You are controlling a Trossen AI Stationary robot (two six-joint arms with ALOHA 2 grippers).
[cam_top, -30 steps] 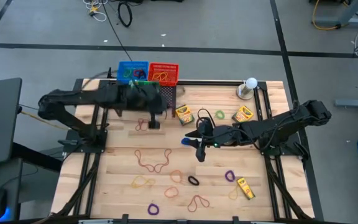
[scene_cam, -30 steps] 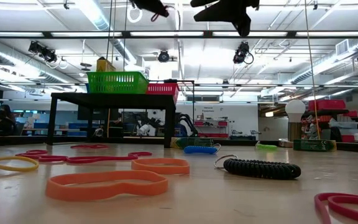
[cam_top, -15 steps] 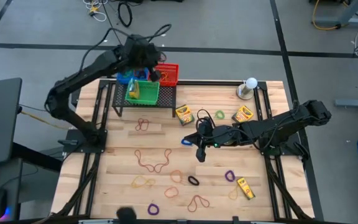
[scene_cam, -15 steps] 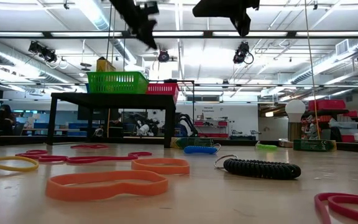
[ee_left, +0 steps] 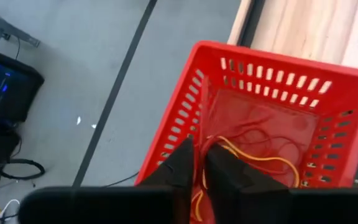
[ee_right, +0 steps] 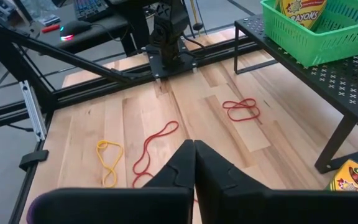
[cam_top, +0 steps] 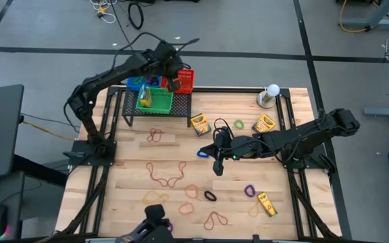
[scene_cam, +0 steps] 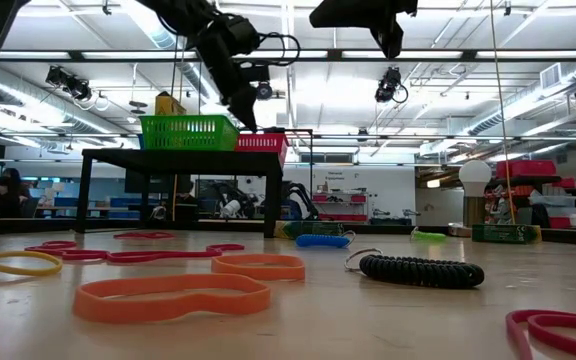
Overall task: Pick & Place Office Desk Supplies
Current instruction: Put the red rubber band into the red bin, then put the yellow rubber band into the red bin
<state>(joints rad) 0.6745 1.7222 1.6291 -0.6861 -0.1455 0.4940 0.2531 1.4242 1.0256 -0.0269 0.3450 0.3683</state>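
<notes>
From above, the left gripper was raised over the red slotted plastic basket on the black perforated metal shelf at the table's far edge, presumably to drop a band there. The right gripper hung mid-table, just beside a blue rubber-band loop. Yellow cardboard crayon boxes and more thin rubber-band loops lay scattered over the pale wooden table, not yet sorted.

At table height, an orange rubber-band loop and a black coiled band lay in the foreground, the arms high overhead.

The left wrist view looked straight down into the red basket, where yellow and red bands already lay; its fingers stood slightly parted, and whether they held anything I cannot tell.

The right wrist view showed its fingers pressed together on nothing visible, and a green slotted plastic basket holding a crayon box.
</notes>
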